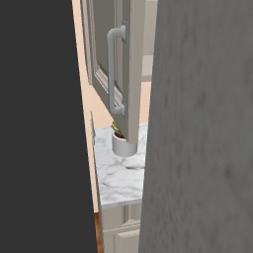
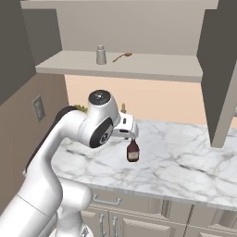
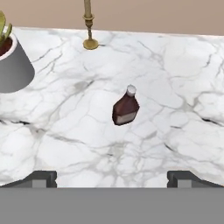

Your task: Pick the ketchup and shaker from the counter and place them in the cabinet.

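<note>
The ketchup [image 3: 126, 109], a dark red bottle with a white cap, stands upright on the white marble counter [image 3: 175, 87]. My gripper [image 3: 112, 178] hangs above it, open, its fingertips [image 3: 41, 178] far apart and holding nothing. In the right base view the ketchup [image 2: 133, 152] sits just below my white hand [image 2: 125, 128], about midway between the counter's front and back. The shaker [image 2: 101, 54], a small grey cylinder, stands on the shelf of the open cabinet [image 2: 139, 65] above.
A brass candlestick [image 3: 89, 26] stands at the back wall, and a potted plant [image 3: 13, 65] in a grey pot sits to the left. A spoon-like object [image 2: 122, 56] lies on the shelf. An open cabinet door [image 2: 217, 92] hangs at the right.
</note>
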You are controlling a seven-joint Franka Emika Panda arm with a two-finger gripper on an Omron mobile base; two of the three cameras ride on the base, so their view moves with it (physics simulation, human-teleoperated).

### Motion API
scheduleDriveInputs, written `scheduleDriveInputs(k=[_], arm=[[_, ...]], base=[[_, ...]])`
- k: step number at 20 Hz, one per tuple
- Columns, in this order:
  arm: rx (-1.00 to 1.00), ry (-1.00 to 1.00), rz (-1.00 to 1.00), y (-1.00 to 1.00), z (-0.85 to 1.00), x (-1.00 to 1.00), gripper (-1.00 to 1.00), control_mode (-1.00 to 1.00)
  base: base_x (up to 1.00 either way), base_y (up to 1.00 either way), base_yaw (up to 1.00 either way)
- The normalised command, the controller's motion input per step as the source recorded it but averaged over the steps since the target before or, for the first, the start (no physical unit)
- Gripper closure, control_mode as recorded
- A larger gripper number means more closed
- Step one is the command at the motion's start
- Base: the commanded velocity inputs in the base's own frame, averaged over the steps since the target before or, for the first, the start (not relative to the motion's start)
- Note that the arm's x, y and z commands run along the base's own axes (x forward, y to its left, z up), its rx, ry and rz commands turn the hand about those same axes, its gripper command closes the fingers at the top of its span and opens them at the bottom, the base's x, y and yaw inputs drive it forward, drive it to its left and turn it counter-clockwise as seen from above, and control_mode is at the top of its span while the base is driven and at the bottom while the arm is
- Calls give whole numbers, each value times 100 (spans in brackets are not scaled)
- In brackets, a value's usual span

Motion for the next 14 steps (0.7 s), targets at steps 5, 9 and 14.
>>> scheduleDriveInputs(k=[5, 9, 14], arm=[[2, 0, 0, -6, -26, 22, -100, -100], [2, 0, 0, -10, -26, 22, -100, -100], [1, 0, 0, -3, -24, 22, -100, -100]], base=[[0, 0, 0], [0, 0, 0], [0, 0, 0]])
